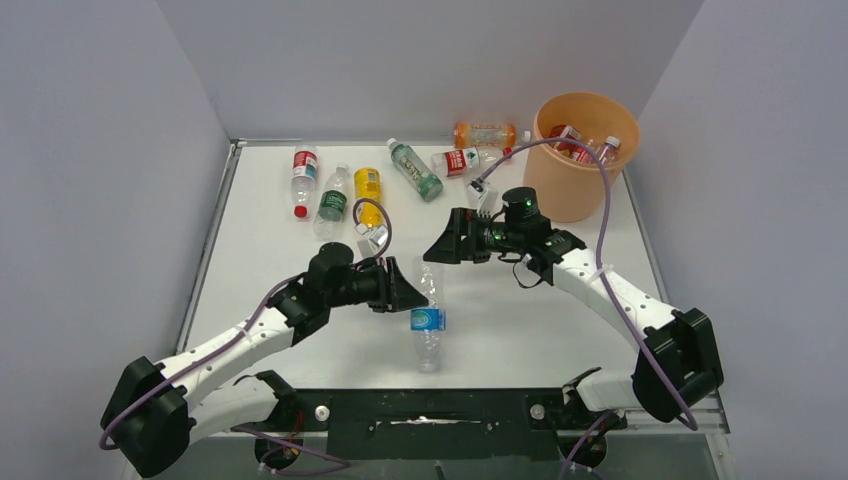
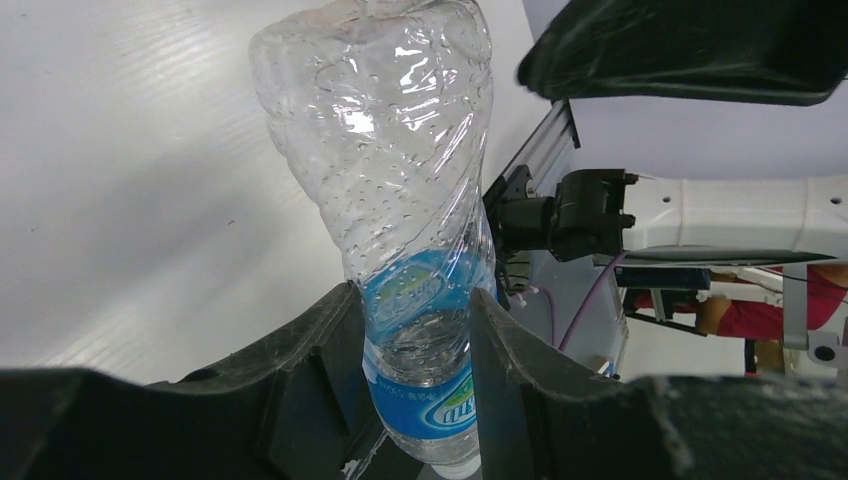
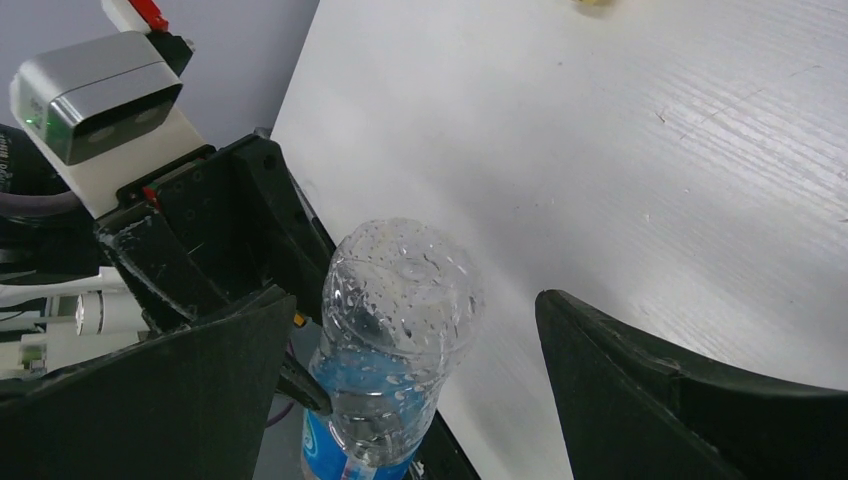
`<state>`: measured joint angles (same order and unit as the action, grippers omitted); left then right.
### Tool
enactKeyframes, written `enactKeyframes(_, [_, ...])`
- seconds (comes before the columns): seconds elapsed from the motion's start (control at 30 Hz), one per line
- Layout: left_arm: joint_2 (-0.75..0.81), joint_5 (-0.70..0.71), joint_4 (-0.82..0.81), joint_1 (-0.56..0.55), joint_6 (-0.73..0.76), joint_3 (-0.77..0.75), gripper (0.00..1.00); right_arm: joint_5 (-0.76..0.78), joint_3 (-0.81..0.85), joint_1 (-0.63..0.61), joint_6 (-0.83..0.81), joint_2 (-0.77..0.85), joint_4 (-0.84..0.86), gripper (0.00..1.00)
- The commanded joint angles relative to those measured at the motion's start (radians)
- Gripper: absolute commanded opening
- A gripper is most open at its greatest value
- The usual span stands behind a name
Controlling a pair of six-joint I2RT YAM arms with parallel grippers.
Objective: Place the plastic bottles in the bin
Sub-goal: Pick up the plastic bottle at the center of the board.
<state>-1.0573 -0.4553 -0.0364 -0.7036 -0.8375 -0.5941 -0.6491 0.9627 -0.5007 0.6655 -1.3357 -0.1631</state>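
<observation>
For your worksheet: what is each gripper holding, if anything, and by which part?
The left gripper clamps the clear blue-labelled bottle at its label. The right gripper is open, holding nothing.

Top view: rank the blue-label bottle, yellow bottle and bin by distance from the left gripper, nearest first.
1. blue-label bottle: clamped in the left gripper, mid-table.
2. yellow bottle: lying toward the back, left of centre.
3. bin: back right corner, plainly farthest.
</observation>
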Motion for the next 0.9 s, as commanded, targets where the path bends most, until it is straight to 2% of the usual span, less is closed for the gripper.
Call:
enactKeyframes(0.0, [0.004,-0.052,-0.121,-0.014,-0.014,-0.049,0.38,-0.019,0.016,-0.024,0.012,-0.015,0.066,0.96])
enactKeyframes(0.4, [-0.001,-0.041,-0.131,-0.027,-0.012,-0.050,0.38,-0.008,0.025,-0.067,0.002,-0.045,0.055,0.94])
enactKeyframes(0.7, [0.000,-0.021,-0.114,-0.028,-0.009,-0.049,0.38,-0.002,0.022,-0.075,-0.003,-0.041,0.054,0.69])
enactKeyframes(0.87, [0.010,-0.017,-0.100,-0.028,-0.008,-0.047,0.43,0.007,0.019,-0.075,-0.004,-0.032,0.051,0.63])
